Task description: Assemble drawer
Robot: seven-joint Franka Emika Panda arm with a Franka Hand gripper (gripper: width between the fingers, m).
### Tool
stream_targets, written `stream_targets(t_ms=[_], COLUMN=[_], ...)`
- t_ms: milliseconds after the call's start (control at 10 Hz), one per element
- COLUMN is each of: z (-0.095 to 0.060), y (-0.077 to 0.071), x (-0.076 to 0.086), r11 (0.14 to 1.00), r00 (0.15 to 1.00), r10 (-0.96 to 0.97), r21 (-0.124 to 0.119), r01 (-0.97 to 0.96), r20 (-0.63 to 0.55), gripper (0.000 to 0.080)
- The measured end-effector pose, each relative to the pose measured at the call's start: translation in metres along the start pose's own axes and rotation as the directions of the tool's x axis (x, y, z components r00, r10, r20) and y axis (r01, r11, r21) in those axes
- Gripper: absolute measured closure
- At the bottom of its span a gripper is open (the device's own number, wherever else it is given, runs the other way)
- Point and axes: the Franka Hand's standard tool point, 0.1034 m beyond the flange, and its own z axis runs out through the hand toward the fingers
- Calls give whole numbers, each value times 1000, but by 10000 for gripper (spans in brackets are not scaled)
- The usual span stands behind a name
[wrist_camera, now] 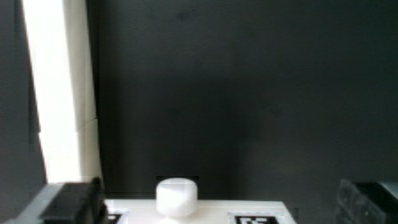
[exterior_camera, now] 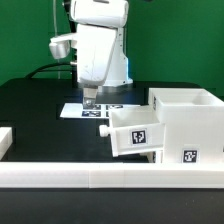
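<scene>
The white drawer case [exterior_camera: 187,118] stands at the exterior view's right, with the white drawer box [exterior_camera: 133,131] part way in its front; both carry marker tags. My gripper [exterior_camera: 90,99] hangs in front of the marker board [exterior_camera: 100,110] behind them. In the wrist view my gripper [wrist_camera: 222,206] is open, with its dark fingers [wrist_camera: 68,205] far apart at the frame's edges. A small white rounded knob [wrist_camera: 175,196] stands between them on the drawer box's front, touching neither finger. The knob shows at the drawer box's left end in the exterior view.
A long white rail [exterior_camera: 110,178] runs along the table's front edge. A white piece [exterior_camera: 5,140] shows at the exterior view's far left. In the wrist view a long white strip [wrist_camera: 63,90] lies on the black table [wrist_camera: 249,90].
</scene>
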Motion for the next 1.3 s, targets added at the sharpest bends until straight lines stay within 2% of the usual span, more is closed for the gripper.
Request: stream_targets(t_ms=[100, 300, 500, 700, 800, 900, 1000, 1100, 1200, 1300], z=[9, 17, 23, 28, 29, 31, 34, 34, 36, 37], y=[-2, 4, 9, 10, 9, 9, 7, 13, 15, 15], x=[-2, -6, -2, -20, -26, -29, -30, -30, -29, -28], r11=[1000, 999, 999, 999, 1000, 1000, 1000, 998, 993, 989], r00=[1000, 999, 999, 994, 993, 994, 994, 995, 995, 996], r10=[-8, -32, -35, -32, -21, -18, -19, -18, -17, -17], r21=[14, 21, 28, 24, 19, -7, -4, -66, -116, -151], r01=[8, 33, 35, 35, 24, 18, 18, 11, 6, 3], r20=[-2, -14, -18, -105, -112, -107, -107, -99, -94, -90], gripper=[151, 151, 151, 151, 151, 151, 151, 151, 151, 151])
